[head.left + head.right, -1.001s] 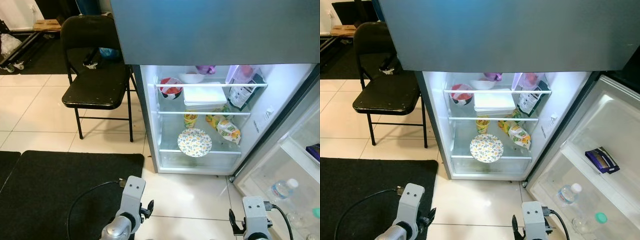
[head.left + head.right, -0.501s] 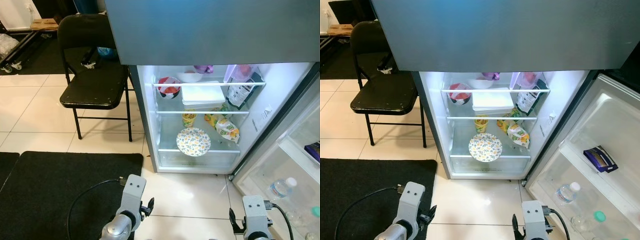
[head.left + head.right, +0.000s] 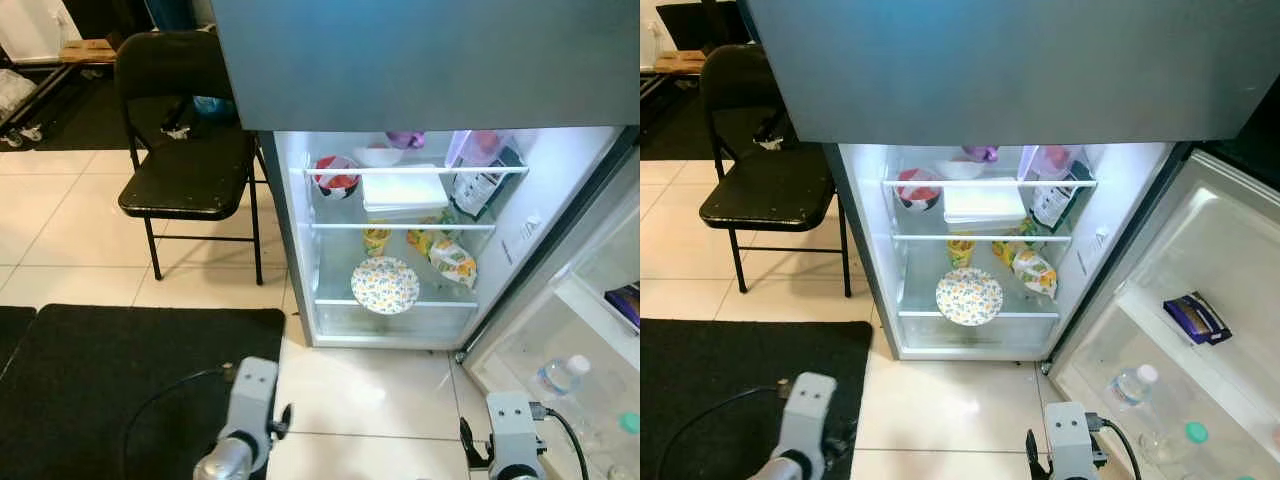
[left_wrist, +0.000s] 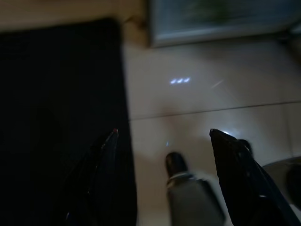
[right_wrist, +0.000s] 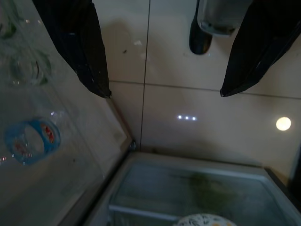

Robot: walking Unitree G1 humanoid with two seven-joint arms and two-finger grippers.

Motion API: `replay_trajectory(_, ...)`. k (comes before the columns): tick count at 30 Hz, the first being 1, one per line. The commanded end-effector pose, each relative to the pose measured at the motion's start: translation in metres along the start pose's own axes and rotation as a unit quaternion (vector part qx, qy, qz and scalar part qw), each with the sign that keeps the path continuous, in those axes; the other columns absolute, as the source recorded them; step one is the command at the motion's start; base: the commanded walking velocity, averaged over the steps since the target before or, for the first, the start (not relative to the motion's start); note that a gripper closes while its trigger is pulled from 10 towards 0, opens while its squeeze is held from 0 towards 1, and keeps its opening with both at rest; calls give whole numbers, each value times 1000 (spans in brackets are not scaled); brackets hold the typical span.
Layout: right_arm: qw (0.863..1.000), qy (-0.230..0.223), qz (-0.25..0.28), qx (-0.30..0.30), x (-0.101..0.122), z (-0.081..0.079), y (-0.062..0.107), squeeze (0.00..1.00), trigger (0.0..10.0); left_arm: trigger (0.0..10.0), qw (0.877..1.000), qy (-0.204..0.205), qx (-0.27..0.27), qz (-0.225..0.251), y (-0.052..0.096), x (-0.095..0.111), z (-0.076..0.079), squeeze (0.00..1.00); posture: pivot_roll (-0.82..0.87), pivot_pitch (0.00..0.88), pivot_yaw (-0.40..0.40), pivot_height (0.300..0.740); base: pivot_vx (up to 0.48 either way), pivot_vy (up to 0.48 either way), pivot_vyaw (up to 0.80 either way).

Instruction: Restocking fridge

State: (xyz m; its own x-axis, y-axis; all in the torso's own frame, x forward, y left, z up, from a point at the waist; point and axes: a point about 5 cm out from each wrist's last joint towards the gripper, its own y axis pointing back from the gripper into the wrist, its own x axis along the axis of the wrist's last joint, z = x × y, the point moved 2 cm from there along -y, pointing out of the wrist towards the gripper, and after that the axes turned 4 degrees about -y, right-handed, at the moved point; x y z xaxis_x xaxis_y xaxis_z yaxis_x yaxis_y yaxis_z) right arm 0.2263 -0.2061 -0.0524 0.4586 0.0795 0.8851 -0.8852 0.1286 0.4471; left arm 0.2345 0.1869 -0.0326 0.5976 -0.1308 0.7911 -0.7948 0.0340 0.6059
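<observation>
The fridge stands open and lit in front of me. Its second shelf holds a bowl with red contents and a flat white container. Lower down are a yellow cup, a snack bag and a flowered plate lying flat. The open door on the right carries a water bottle and a dark packet. My left gripper hangs open over the tiles at the mat's edge. My right gripper hangs open over the tiles near the fridge's bottom corner. Both are empty.
A black folding chair stands left of the fridge. A black mat covers the floor at lower left. Pale tiles lie between me and the fridge. The open door juts out on the right.
My left arm has swung a little to the left and lower, toward the mat's edge. The head view has shifted slightly. The right arm holds still.
</observation>
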Motion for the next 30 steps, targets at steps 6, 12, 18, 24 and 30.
replay_trajectory(6, 994, -51, -75, -59, -35, 25, 15, 0, 10000, 10000, 997, -26, 58, -52, 13, -42, -38, 0, -124, 149, 38, 717, 0, 0, 0)
replay_trajectory(12, 997, -44, -56, -37, -28, 19, 12, 0, 10000, 10000, 995, -41, 70, -64, 13, -52, -43, 0, -130, 125, 41, 717, 0, 0, 0)
replay_trajectory(18, 1000, 10, -18, -11, -4, 16, -2, 0, 10000, 10000, 996, -49, 59, -46, 3, -40, -31, 0, -137, 113, 34, 717, 0, 0, 0)
replay_trajectory(24, 999, 12, -38, -17, -10, 22, -1, 0, 10000, 10000, 996, -52, 59, -44, -1, -40, -27, 0, -138, 105, 32, 717, 0, 0, 0)
replay_trajectory(30, 998, 16, -56, 3, -25, 9, 8, 0, 10000, 10000, 995, -47, 63, -56, 0, -47, -29, 0, -138, 107, 33, 717, 0, 0, 0)
